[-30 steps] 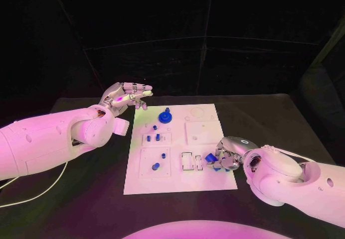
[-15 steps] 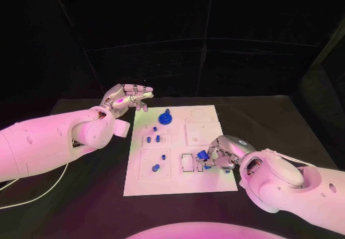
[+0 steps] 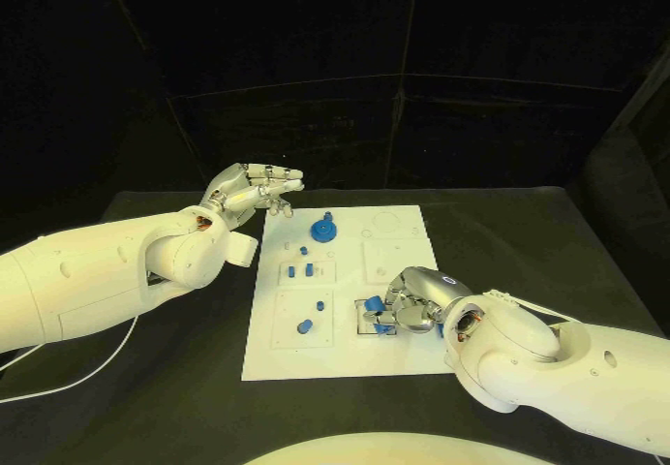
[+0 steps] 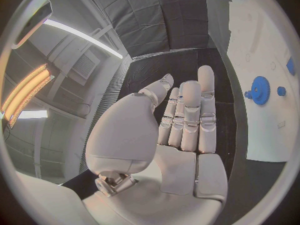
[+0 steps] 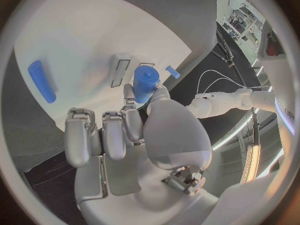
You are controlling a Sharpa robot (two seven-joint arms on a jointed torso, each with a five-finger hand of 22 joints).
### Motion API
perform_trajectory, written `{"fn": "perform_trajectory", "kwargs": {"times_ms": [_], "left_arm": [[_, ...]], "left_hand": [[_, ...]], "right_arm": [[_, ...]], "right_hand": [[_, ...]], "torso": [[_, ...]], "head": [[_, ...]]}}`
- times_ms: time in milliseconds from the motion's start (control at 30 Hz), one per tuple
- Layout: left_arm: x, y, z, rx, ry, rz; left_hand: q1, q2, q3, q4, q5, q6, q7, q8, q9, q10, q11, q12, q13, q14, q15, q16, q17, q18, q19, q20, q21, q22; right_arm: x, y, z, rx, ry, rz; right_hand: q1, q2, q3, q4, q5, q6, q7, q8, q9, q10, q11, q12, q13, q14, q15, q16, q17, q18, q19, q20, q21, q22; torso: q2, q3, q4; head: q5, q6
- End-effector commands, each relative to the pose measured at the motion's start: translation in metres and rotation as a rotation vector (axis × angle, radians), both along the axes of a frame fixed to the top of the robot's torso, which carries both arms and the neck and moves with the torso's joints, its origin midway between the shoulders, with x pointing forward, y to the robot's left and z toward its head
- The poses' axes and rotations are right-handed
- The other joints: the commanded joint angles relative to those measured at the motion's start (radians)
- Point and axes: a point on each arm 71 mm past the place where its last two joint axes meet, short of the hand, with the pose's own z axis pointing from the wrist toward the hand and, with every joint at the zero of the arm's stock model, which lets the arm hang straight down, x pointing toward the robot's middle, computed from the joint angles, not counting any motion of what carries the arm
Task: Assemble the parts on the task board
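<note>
- The right hand [image 3: 410, 305] is low over the task board [image 3: 398, 360], near its right side. It pinches a blue cylindrical part [image 5: 146, 82] between thumb and one finger, while the other fingers are curled beside it.
- In the right wrist view the part is just beside two narrow rectangular slots [image 5: 121, 70] in the board (I cannot tell whether it already touches the board).
- My judgement: the step in hand is to seat this part in its place on the board. To do it well, the hand should keep the part flat and lengthwise, bring it straight above the recess, and go down slowly. It should loosen the fingers only when the part lies firm.
- The risk, I think, is a tilt: the pinch is on the side of the part, so a small push can turn it.
- The left hand [image 3: 252, 188] is raised beyond the far-left corner of the board, fingers straight and close together, with nothing in it.
- Other parts lie on the board: a blue gear [image 3: 322, 231] near the far edge, small blue pegs [image 3: 297, 270] in the middle, and a long blue piece [image 5: 41, 80] apart from the held one.
</note>
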Motion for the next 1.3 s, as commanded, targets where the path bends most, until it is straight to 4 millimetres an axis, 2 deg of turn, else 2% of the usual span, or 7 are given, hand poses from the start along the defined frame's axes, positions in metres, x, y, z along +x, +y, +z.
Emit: {"fn": "perform_trajectory", "kwargs": {"times_ms": [33, 333, 533, 667, 933, 1100, 1300], "left_arm": [[-0.0002, -0.0021, 0.0014, -0.009, -0.001, -0.013], [-0.0002, -0.0031, 0.0015, -0.009, 0.0, -0.015], [-0.0002, -0.0032, 0.0016, -0.009, 0.0, -0.016], [-0.0003, -0.0031, 0.0016, -0.01, 0.0, -0.017], [-0.0001, -0.0027, 0.0016, -0.009, 0.001, -0.017], [0.0, -0.0028, 0.0015, -0.009, 0.001, -0.017], [0.0001, -0.0025, 0.0014, -0.009, 0.001, -0.017]], "left_hand": [[-0.003, 0.008, -0.004, 0.0, 0.004, -0.005, -0.001, 0.004, -0.001, -0.008, 0.001, 0.005, -0.001, -0.004, 0.0, -0.002, -0.001, 0.014, 0.005, 0.002, -0.007, -0.001], [-0.003, 0.008, -0.004, 0.0, 0.004, -0.005, -0.001, 0.004, -0.001, -0.008, 0.001, 0.005, -0.001, -0.004, 0.0, -0.002, -0.001, 0.014, 0.005, 0.002, -0.007, -0.001], [-0.003, 0.008, -0.004, 0.0, 0.004, -0.005, -0.001, 0.004, -0.001, -0.008, 0.001, 0.005, -0.001, -0.004, 0.0, -0.002, -0.001, 0.014, 0.005, 0.002, -0.007, -0.001], [-0.003, 0.008, -0.004, 0.0, 0.004, -0.005, -0.001, 0.004, -0.001, -0.008, 0.001, 0.005, -0.001, -0.004, 0.0, -0.002, -0.001, 0.014, 0.005, 0.002, -0.007, -0.001], [-0.003, 0.008, -0.004, 0.0, 0.004, -0.005, -0.001, 0.004, -0.001, -0.008, 0.001, 0.005, -0.001, -0.004, 0.0, -0.002, -0.001, 0.014, 0.005, 0.002, -0.007, -0.001], [-0.003, 0.008, -0.004, 0.0, 0.004, -0.005, -0.001, 0.004, -0.001, -0.008, 0.001, 0.005, -0.001, -0.004, 0.0, -0.002, -0.001, 0.014, 0.005, 0.002, -0.007, -0.001], [-0.003, 0.008, -0.004, 0.0, 0.004, -0.005, -0.001, 0.004, -0.001, -0.008, 0.001, 0.005, -0.001, -0.004, 0.0, -0.002, -0.001, 0.014, 0.005, 0.002, -0.007, -0.001]], "right_arm": [[0.0018, 0.0024, -0.003, -0.032, 0.029, -0.008], [0.0061, 0.0064, -0.0068, -0.052, 0.037, -0.014], [0.0082, 0.0084, -0.0066, -0.038, 0.023, -0.024], [0.0093, 0.0081, -0.006, -0.037, 0.007, -0.029], [0.0089, 0.0081, -0.004, -0.033, -0.014, -0.028], [0.0071, 0.0092, -0.0022, -0.026, -0.02, -0.016], [0.0022, 0.0112, 0.001, -0.014, -0.024, 0.019]], "right_hand": [[-0.019, 0.0, -0.01, 0.001, -0.009, 0.012, -0.007, 0.006, 0.002, 0.003, -0.002, -0.004, 0.0, 0.073, -0.009, 0.004, 0.087, -0.009, 0.044, -0.01, 0.007, 0.191], [-0.037, 0.006, -0.03, 0.0, -0.051, 0.013, -0.009, 0.011, 0.014, 0.004, -0.004, -0.009, 0.004, 0.072, -0.011, 0.002, 0.085, -0.009, 0.044, -0.012, 0.007, 0.192], [-0.094, 0.002, -0.069, 0.001, -0.244, 0.0, -0.006, 0.01, 0.029, -0.002, -0.001, -0.026, -0.001, 0.071, -0.009, -0.002, 0.08, -0.008, 0.041, -0.012, 0.004, 0.189], [-0.133, -0.016, -0.074, 0.003, -0.287, -0.018, 0.001, 0.003, 0.034, -0.034, 0.005, -0.085, -0.05, 0.067, -0.005, -0.01, 0.065, -0.004, 0.028, -0.008, -0.007, 0.175], [-0.224, -0.094, -0.003, 0.004, -0.308, -0.037, 0.006, 0.003, 0.049, -0.056, 0.01, -0.136, -0.084, 0.062, 0.0, -0.026, 0.042, 0.001, 0.014, -0.002, -0.022, 0.159], [-0.226, -0.1, 0.016, 0.004, -0.307, -0.037, 0.006, 0.005, 0.052, -0.054, 0.01, -0.136, -0.083, 0.062, 0.0, -0.027, 0.042, 0.001, 0.014, -0.002, -0.022, 0.159], [-0.123, -0.061, 0.059, -0.024, -0.242, -0.027, 0.0, 0.016, 0.065, -0.036, 0.005, -0.114, -0.059, 0.065, -0.004, -0.025, 0.049, -0.001, 0.021, -0.004, -0.017, 0.166]], "torso": [[0.0, -0.0002, -0.0018], [-0.001, 0.0002, -0.0014], [-0.001, 0.0006, -0.0013], [-0.001, 0.0006, -0.0023], [-0.001, 0.0012, -0.003], [-0.001, 0.0013, -0.0028], [-0.001, 0.0017, -0.0027]], "head": [[0.003, 0.0], [0.006, -0.003], [0.007, -0.002], [0.009, -0.002], [0.013, 0.0], [0.012, 0.0], [0.012, 0.0]]}}
